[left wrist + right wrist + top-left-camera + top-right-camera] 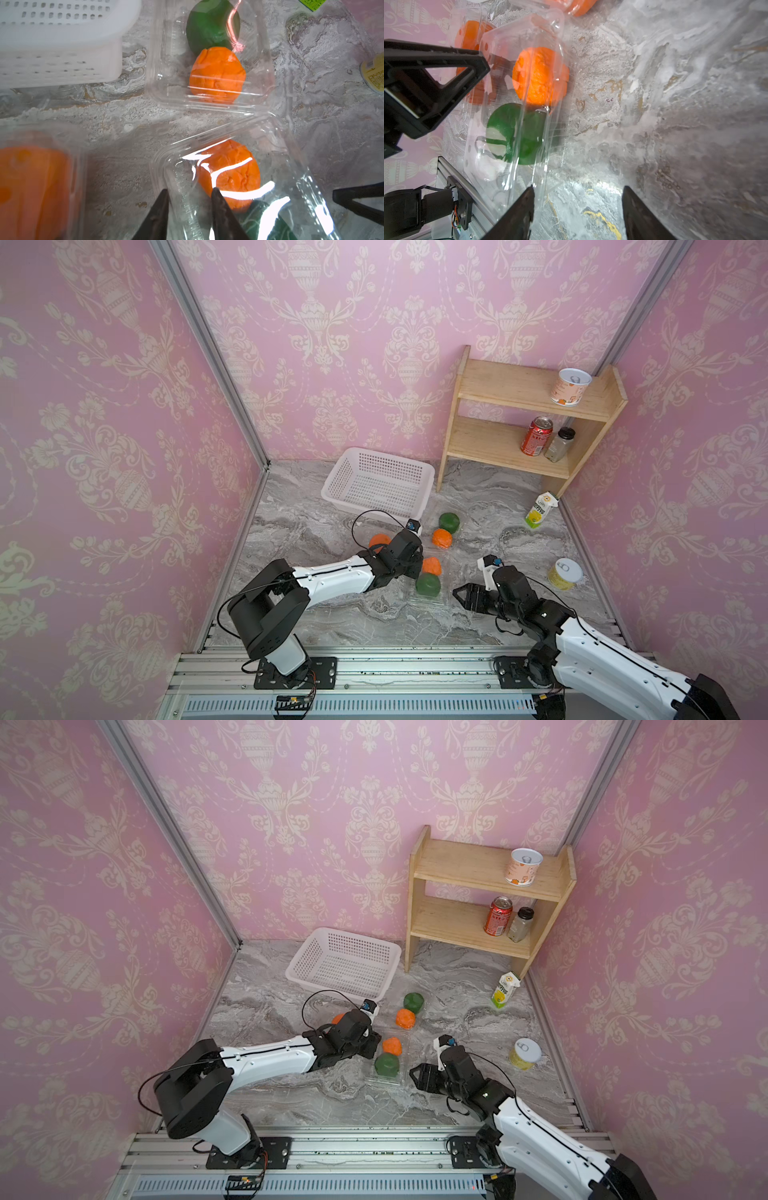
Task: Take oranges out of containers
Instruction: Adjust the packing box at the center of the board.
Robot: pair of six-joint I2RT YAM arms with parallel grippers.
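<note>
Looking down on the table, I took the white basket [338, 481] as my mark. The first container [166, 158] lay well away from the basket, toward the arms' bases. It held a bright orange [230, 172] in its basket-side half and a green orange [517, 133] in the half away from the basket. Glare ran across clear plastic above both fruits, so I judged the lid was over them and nothing was out of this box yet.

I had the left end effector [189, 190] near that container's basket-side corner, jaws partway apart and straddling the thin wall. One finger was outside it and the other above the bright orange. It gripped nothing that I could see. I judged the placement was meant to catch the lid's lip, since the fruit cannot be reached until the lid goes up.

The right end effector [578, 188] hung at the end furthest from the basket, jaws wide and empty. One finger was just beside the container's edge, or touching it; I could not tell which. I read that as a brace, because so light a box would likely skid when pulled.

A second container [166, 62], holding a dark green fruit [207, 27] and an orange one [217, 72], sat just off the basket's near corner. A third container [79, 166] with orange fruit [31, 187] lay in front of the basket beneath the left arm. Whether either was latched I could not tell.
</note>
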